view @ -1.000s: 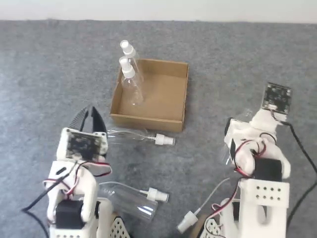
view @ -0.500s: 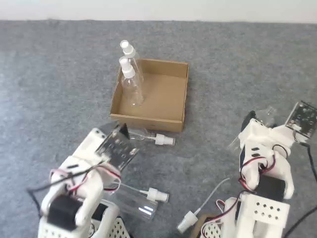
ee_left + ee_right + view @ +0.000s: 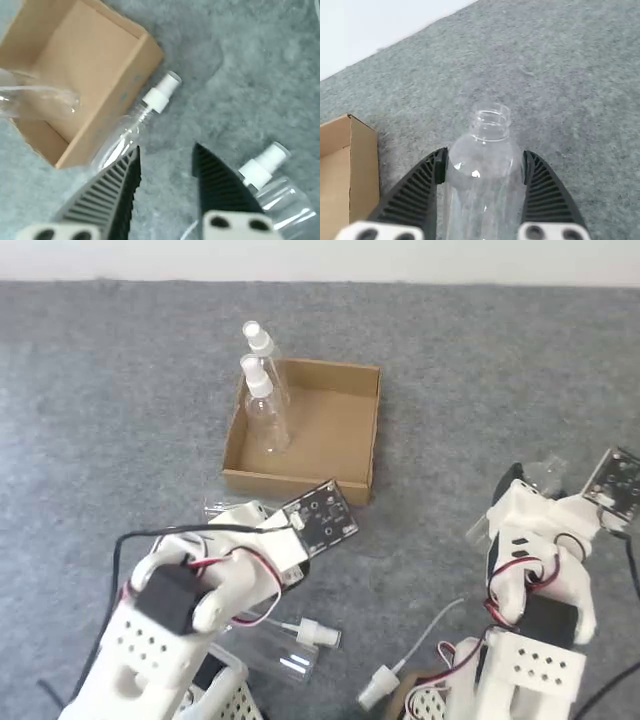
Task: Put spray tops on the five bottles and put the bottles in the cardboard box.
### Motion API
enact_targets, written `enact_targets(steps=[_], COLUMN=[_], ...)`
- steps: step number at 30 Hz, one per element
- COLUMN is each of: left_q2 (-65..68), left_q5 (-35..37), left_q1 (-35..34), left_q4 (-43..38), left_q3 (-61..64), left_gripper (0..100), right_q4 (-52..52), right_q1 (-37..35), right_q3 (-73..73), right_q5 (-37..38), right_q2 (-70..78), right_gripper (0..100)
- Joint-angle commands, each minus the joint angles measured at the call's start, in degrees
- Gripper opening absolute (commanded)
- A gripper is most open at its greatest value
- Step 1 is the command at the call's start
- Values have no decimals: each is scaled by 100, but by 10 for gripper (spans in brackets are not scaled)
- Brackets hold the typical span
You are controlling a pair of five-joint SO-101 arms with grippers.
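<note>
Capped bottle (image 3: 125,132) lies on the carpet (image 3: 260,65) close alongside the cardboard box (image 3: 85,55) front wall, long axis parallel to it, just ahead of the left gripper (image 3: 166,150), jaws spread and empty; right gripper (image 3: 483,157) pinches an uncapped bottle (image 3: 490,125).

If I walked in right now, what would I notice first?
Probably the right gripper clamped on a clear bottle that has no spray top, over on the right side. Next comes the cardboard box in the middle, with two capped bottles standing at its far left corner. The left gripper hangs open over a spray-topped bottle lying beside the box's near wall.
</note>
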Motion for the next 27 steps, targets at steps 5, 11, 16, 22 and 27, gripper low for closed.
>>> enact_targets(steps=[5, 11, 16, 22, 27], left_q2=[1073, 2048, 2980, 3921, 4440], left_q5=[976, 1829, 2699, 3288, 3648], left_q1=[545, 1653, 2365, 3015, 3341], left_q4=[0, -290, -853, -1512, -1723], left_q3=[-312, -312, -347, -356, -611], left_gripper=[269, 278, 278, 279, 279], right_q4=[-145, -215, -215, -215, -215], right_q1=[453, 558, 725, 778, 778], right_q3=[-97, -105, -105, -105, -105], right_q5=[-79, -79, -79, -79, -79], right_q2=[-171, -171, -171, -171, -171], right_gripper=[20, 20, 20, 20, 20])
